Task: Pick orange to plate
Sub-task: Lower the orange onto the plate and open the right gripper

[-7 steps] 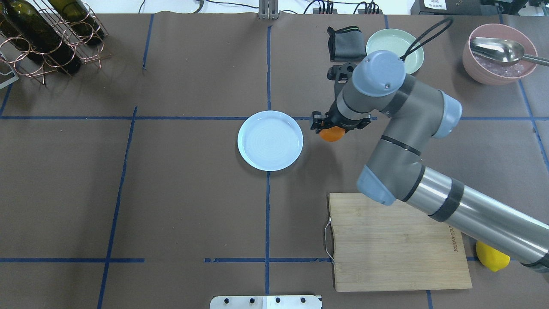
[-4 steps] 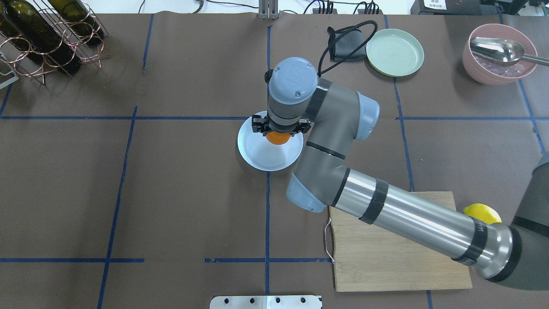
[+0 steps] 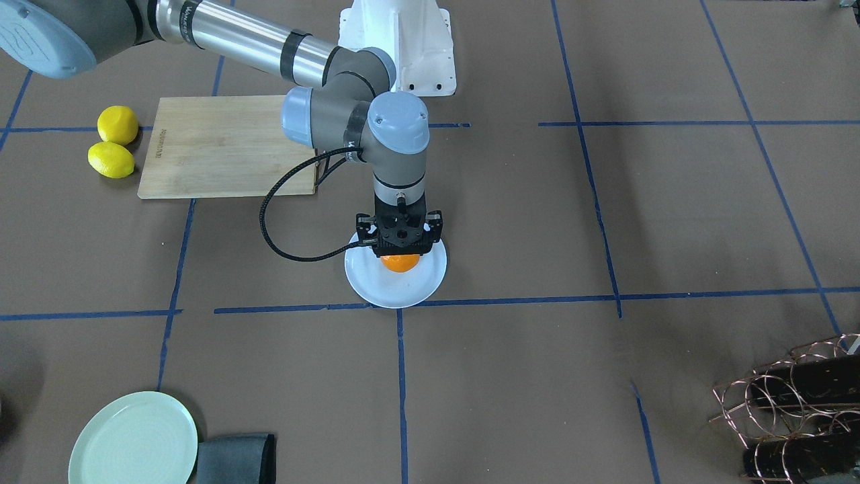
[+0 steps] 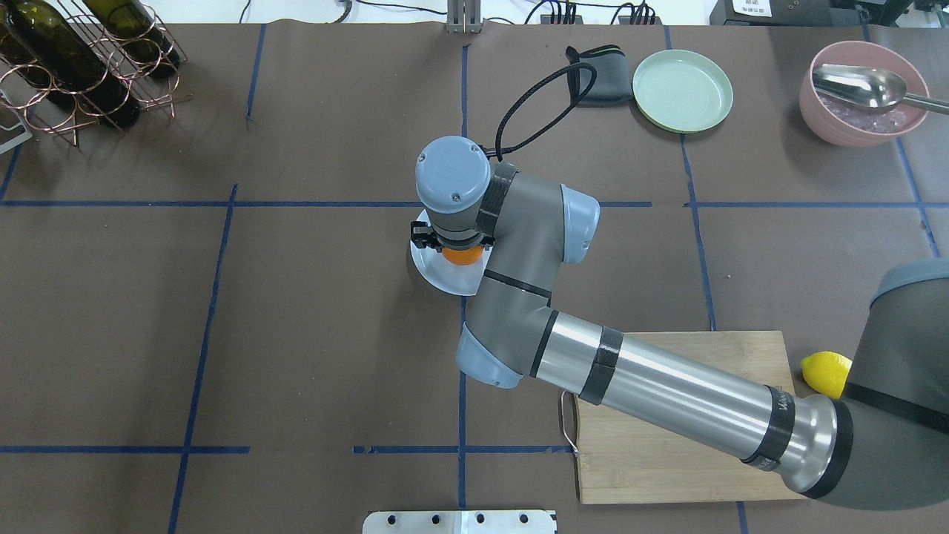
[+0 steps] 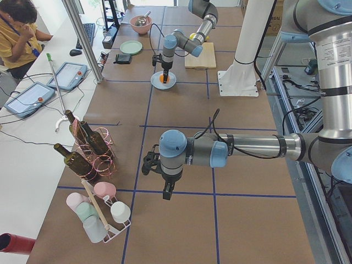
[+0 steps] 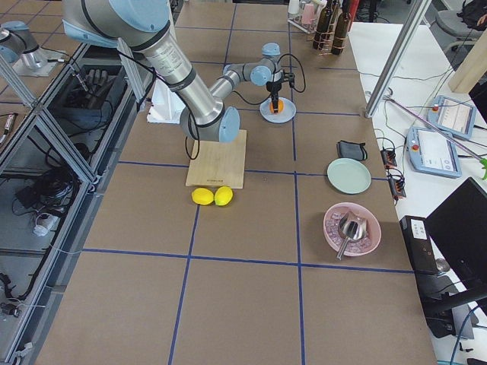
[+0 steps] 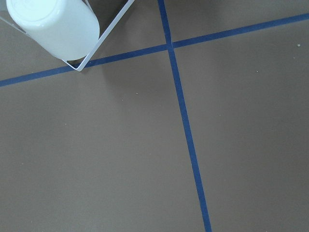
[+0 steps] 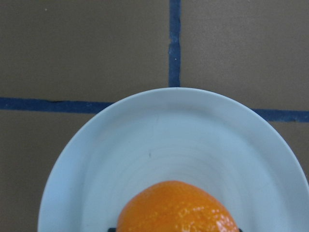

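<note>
The orange (image 3: 400, 264) is a small round bright fruit held low over the middle of the pale bluish-white plate (image 3: 376, 282). My right gripper (image 3: 399, 249) is shut on it from above, pointing straight down. In the overhead view the wrist covers most of the plate (image 4: 437, 276), and only a slice of the orange (image 4: 461, 256) shows. The right wrist view has the orange (image 8: 178, 208) at its bottom edge over the plate (image 8: 169, 130). Whether the fruit touches the plate is unclear. My left gripper (image 5: 165, 190) hangs over bare table far away, and I cannot tell its state.
A light green plate (image 4: 682, 90), a dark cloth (image 4: 604, 74) and a pink bowl with a spoon (image 4: 864, 93) stand at the back right. A wooden cutting board (image 4: 652, 475) and two lemons (image 3: 117, 124) lie near the robot's right. A bottle rack (image 4: 81, 59) fills the back left.
My right arm has carried the orange leftwards from beside the plate to above its middle. The plate has stayed in place.
</note>
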Robot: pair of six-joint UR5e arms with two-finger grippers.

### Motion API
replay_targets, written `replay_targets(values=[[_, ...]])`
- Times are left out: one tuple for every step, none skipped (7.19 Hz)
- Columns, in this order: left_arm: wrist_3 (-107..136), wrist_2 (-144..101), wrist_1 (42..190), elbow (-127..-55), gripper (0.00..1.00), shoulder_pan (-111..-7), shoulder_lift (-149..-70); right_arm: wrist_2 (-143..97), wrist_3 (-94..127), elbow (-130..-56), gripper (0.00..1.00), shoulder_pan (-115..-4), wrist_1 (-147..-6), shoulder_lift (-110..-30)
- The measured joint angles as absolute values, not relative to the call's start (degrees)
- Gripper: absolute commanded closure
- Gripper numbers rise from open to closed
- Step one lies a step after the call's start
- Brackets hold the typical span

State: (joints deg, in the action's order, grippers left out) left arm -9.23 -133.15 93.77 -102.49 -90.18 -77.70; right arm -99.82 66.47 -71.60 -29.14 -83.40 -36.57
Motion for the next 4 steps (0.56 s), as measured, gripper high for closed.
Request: replay_targets(values=[[-9.2, -133.2, 93.8, -102.4, 0.0, -90.2, -77.7, -99.3, 65.4, -71.6, 0.0, -29.2, -83.9, -36.6], [-9.2, -133.2, 93.8, -102.3, 0.0, -90.2, -77.7, -99.6, 64.5, -71.6, 0.0, -29.8, -84.5, -36.6], [-9.2, -133.2, 93.7, -102.0, 0.0, -90.2, -77.6, -102.7, 63.0, -71.8, 0.0, -31.8, -85.0, -36.6], [-9.2, -133.2, 93.5, -101.4, 0.0, -90.2, -77.4, -108.6, 61.0, -72.3, 0.0, -35.6, -85.4, -37.1]])
